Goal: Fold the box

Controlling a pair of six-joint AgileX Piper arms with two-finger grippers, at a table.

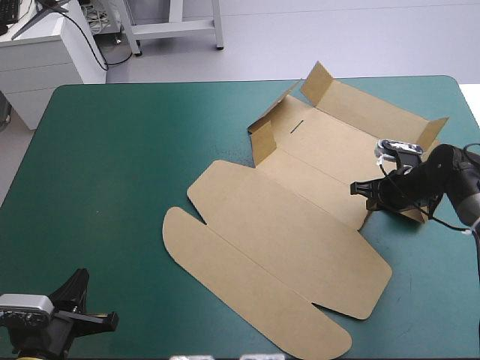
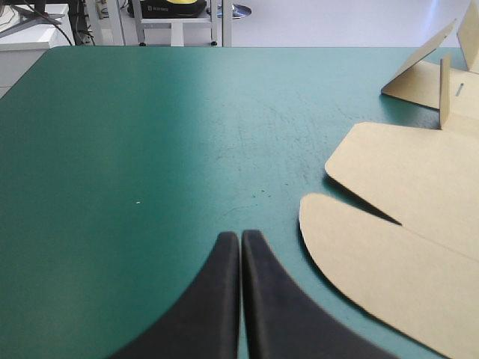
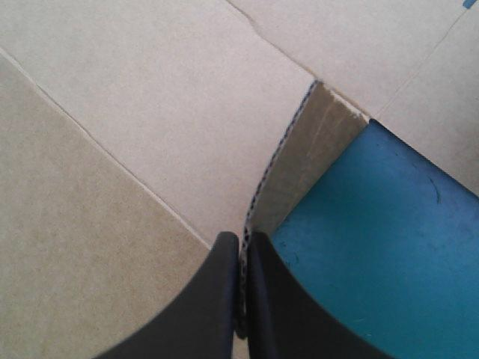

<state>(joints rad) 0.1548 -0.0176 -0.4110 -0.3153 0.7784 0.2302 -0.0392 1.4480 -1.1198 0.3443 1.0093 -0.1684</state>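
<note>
Teal-green worktop (image 1: 112, 187) carries the brown box (image 1: 285, 247) on its right half, mostly a flat sheet: lid panel and rounded flap (image 2: 374, 277) lie toward the near edge, far wall (image 1: 375, 112) and its end tabs stand raised. Right gripper (image 3: 241, 241) jaws all but closed, pinching a small side flap (image 3: 299, 164) at the box's right edge, the flap tilted up off the cover. Left gripper (image 2: 240, 238) jaws closed, holding nothing, raised over bare cover near the front-left corner, apart from the rounded flap.
</note>
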